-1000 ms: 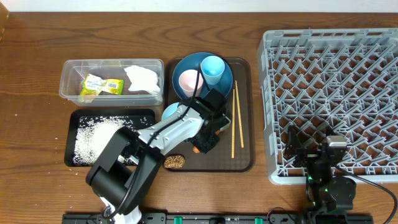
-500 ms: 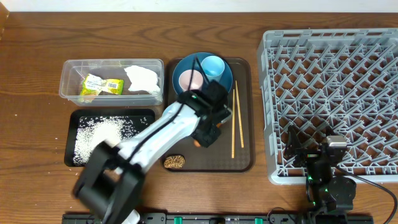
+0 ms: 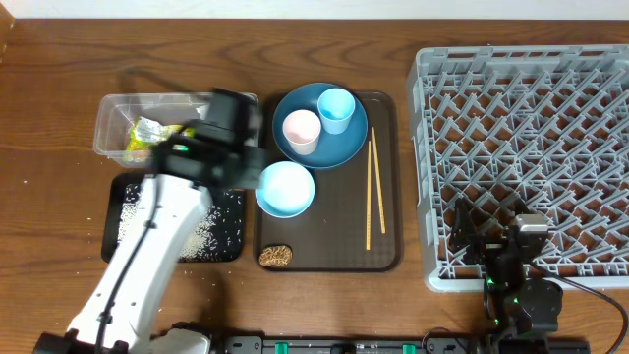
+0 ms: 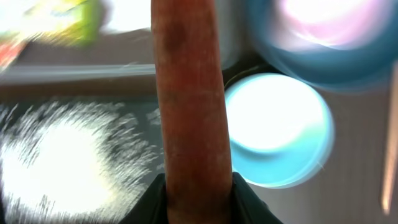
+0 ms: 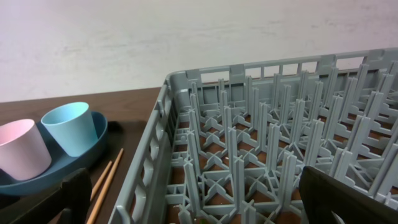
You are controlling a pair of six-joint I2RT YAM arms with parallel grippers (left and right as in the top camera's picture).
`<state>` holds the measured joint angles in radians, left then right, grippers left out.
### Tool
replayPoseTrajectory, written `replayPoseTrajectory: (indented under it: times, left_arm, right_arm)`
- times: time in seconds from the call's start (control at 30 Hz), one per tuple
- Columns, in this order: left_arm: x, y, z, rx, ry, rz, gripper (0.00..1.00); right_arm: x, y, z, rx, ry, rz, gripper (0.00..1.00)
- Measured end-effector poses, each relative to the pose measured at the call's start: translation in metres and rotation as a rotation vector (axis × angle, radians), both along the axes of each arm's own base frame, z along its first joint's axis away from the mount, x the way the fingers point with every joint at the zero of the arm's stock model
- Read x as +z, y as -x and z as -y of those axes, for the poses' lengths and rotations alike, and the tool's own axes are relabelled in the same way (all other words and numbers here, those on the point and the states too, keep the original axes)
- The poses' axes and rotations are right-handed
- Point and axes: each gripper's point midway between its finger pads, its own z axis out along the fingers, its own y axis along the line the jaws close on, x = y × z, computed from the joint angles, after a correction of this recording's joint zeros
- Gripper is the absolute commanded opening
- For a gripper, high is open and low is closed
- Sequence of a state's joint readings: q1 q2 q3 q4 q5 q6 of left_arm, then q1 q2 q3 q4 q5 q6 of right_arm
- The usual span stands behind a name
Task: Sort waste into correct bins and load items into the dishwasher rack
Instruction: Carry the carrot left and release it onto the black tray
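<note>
Carrot, orange and long [image 4: 186,106], sits clamped in the left gripper [image 4: 194,202], jaws narrow around its lower end; the wrist view is smeared. Overhead, the arm is blurred, and this gripper [image 3: 232,120] hangs just off the far-left corner of the dark brown rectangular serving tray [image 3: 329,236], over the right end of the clear plastic rectangular tub [image 3: 108,147]. Yellow-green snack wrapper [image 3: 147,133] lies in that tub, whose right edge runs just beside the serving tray's left rim.

Shallow black rectangular tray [image 3: 111,197] holding loose white rice grains [image 3: 138,221] lies left of the serving tray, edges close.

On the serving tray:
- large round blue plate [image 3: 344,147] at the far end, carrying small pink cup [image 3: 301,130] and small light-blue cup [image 3: 336,108]
- pale blue-white bowl [image 3: 286,189] at the left rim, just beside the plate
- small brown biscuit-like piece [image 3: 276,257] at the near-left corner
- thin wooden chopsticks [image 3: 371,192] along the right rim, inside it

Its middle and near-right area show bare brown.

Large square light-grey plastic rack [image 3: 511,118] stands right of the serving tray, with a strip of brown wooden table [image 3: 197,59] between them. Right gripper [image 5: 199,205] is spread wide, holding nothing, over the rack's near-left corner, well apart from the serving tray.
</note>
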<state>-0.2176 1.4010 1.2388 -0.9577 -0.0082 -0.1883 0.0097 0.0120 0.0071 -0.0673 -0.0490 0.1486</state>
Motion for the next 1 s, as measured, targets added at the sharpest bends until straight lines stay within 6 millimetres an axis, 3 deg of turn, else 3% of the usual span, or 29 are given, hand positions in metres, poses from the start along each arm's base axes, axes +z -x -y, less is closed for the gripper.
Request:
replayPoseTrajectory:
  times: [0.2,0.4,0.67,1.0]
  left_arm:
    - [-0.007,0.004,-0.087,0.493,0.058,-0.022,0.06]
    - [-0.045,0.026,-0.142,0.849,0.114,-0.044,0.06]
    - [-0.089,0.039,-0.160,0.993,0.161,-0.035,0.06]
    - [-0.101,0.039,-0.154,1.001,0.195,-0.066,0.07]
  right_arm:
    - [0.000,0.000,0.000,0.000,0.000,0.000,0.99]
    - [0.000,0.000,0.000,0.000,0.000,0.000,0.99]
    - [0.000,0.000,0.000,0.000,0.000,0.000,0.99]
    - [0.000,0.000,0.000,0.000,0.000,0.000,0.99]
